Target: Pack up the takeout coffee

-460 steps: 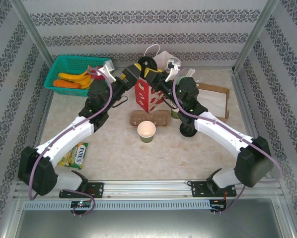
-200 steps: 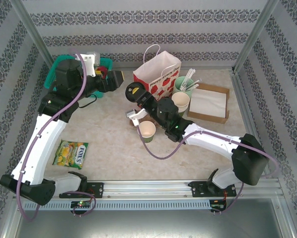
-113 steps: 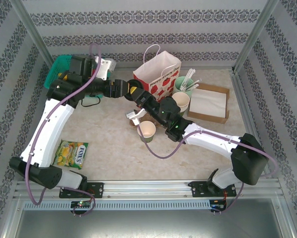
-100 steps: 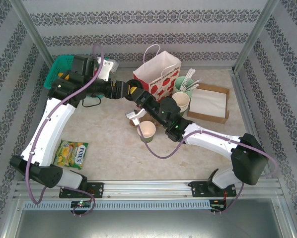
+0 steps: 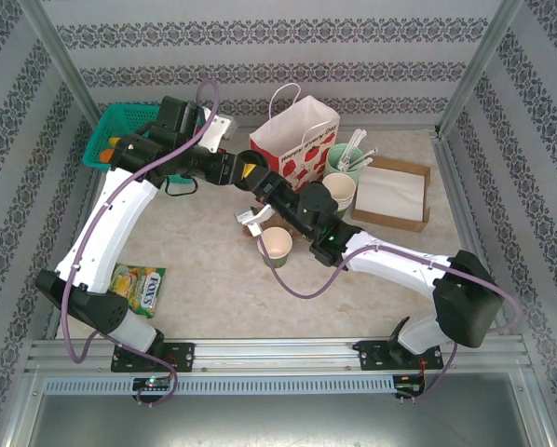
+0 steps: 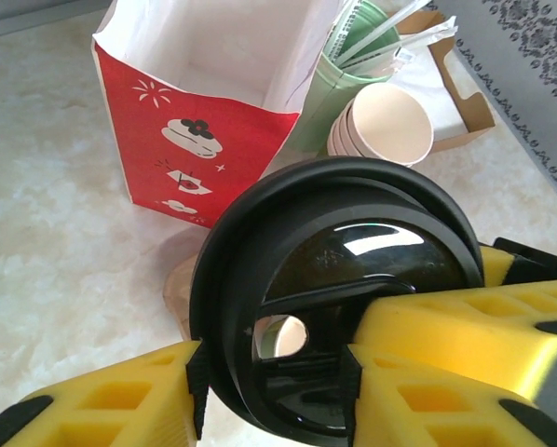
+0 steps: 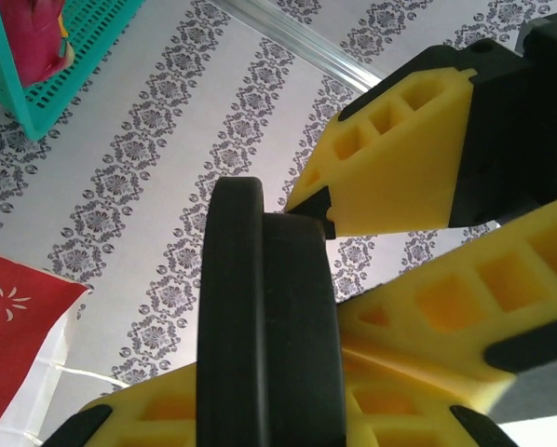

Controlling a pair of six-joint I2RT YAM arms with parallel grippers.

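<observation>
The left gripper (image 6: 274, 382) is closing its jaws on one lid (image 6: 344, 251) that the right gripper clamps. One open cup (image 5: 275, 245) stands nearby.

Walls (image 5: 260, 37) of striped damask paper close me in at nine, twelve and three o'clock, with metal posts (image 5: 62, 56) in the far corners. A beige marbled table (image 5: 213, 279) lies evenly lit below, with a rail (image 5: 278, 352) at six.

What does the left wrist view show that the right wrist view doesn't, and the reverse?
Left wrist, not right wrist: the cup stack, the utensil cup and the cardboard tray. Right wrist, not left wrist: the teal basket. Both: the black lid, face-on from the left wrist and edge-on from the right, yellow fingers beside it, the red bag and the patterned wall.
</observation>
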